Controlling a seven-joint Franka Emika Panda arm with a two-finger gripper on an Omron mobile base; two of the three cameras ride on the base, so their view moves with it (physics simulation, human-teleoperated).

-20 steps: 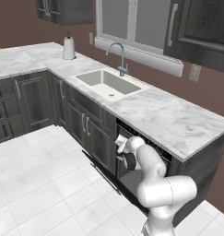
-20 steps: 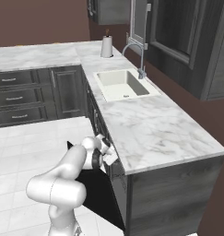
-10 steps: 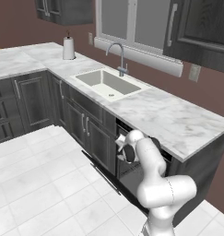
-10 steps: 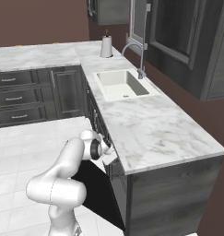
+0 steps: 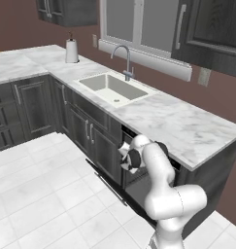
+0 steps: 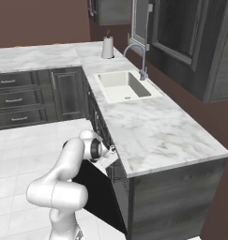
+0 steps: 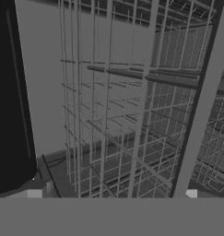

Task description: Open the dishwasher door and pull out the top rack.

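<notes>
The claw point(image 5: 123, 156) now sits higher and further toward 11 o'clock in the left base view than a second ago, tucked just under the table point(image 5: 187, 127) edge at the mouth of the dishwasher. In the right base view the wrist has drawn up from the door point(image 6: 99, 194) toward the table lip, and the forearm stands steeper.

White arm folded low, elbow raised, tool point(image 5: 125, 156) wide open, empty.

Black dishwasher door point(image 6: 99, 194); grey wire-grid top rack point(image 7: 132, 115); white-grey marbled counter point(image 5: 187, 129).
</notes>
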